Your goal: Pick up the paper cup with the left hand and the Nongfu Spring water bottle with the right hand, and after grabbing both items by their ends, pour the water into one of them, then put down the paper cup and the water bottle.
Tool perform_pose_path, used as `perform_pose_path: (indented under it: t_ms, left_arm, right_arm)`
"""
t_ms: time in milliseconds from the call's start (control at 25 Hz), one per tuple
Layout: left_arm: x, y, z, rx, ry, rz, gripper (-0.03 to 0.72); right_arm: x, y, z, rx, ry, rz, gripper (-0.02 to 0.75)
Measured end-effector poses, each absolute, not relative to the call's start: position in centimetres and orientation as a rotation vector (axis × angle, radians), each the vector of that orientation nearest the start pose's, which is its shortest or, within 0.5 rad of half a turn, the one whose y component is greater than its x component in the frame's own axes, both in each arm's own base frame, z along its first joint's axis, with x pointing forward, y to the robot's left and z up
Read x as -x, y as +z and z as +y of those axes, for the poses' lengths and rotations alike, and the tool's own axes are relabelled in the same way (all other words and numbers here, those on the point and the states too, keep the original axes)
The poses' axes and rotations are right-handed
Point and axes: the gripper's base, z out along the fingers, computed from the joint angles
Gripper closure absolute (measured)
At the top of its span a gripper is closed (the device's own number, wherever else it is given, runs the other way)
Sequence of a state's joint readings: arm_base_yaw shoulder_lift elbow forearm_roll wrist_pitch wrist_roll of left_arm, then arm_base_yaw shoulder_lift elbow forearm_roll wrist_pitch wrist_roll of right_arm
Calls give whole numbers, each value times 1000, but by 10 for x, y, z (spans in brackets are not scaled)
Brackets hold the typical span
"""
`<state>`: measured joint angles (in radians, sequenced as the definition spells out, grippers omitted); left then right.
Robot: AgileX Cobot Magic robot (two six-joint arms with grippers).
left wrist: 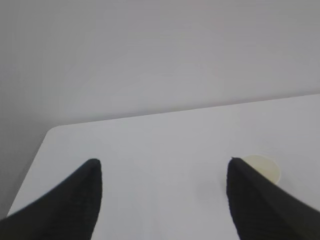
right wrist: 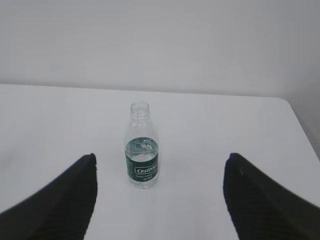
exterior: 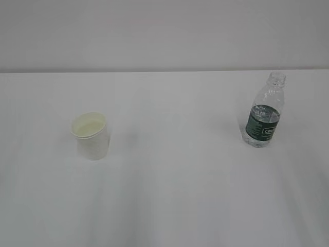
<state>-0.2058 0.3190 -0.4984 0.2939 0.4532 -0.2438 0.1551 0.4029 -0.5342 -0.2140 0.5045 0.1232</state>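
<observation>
Black jaws of left hand (left wrist: 162,200) spread wide, empty; paper cup (exterior: 91,136) upright toward left counter edge, peeking behind one finger, off-centre. Shift to centre cup before closing. Right hand (right wrist: 159,200) likewise agape; C'estbon water bottle (right wrist: 142,150) upright toward right edge, roughly centred between jaws. Advance straight, grip low.

Exterior cam looked down at slant across desk (exterior: 164,206) toward back wall (exterior: 164,31). Each wrist cam sat low behind own pincer, facing same wall. Shared: paper cup (exterior: 91,136) with left, bottle (exterior: 264,113) with right.
</observation>
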Motion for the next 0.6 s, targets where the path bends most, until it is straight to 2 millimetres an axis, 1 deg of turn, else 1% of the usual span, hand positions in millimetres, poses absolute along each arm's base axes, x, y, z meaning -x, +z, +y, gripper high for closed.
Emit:
perform_pose_path:
  t_ms: [120, 280, 400, 520, 600]
  left_arm:
    - [-63, 319, 0, -96, -15, 1736, 133]
    - [-52, 318, 4, -72, -9, 1760, 134]
    - [-40, 322, 7, -44, -20, 1765, 136]
    - [-30, 330, 10, -23, -26, 1767, 136]
    - [-25, 334, 11, -7, -35, 1796, 136]
  right_arm:
    - [-78, 325, 1, 118, -44, 1886, 150]
    - [-72, 339, -1, 109, -55, 1895, 151]
    - [-67, 348, -2, 100, -58, 1900, 151]
    - [-64, 352, -3, 91, -59, 1921, 151]
    - [-63, 351, -3, 87, -53, 1950, 150]
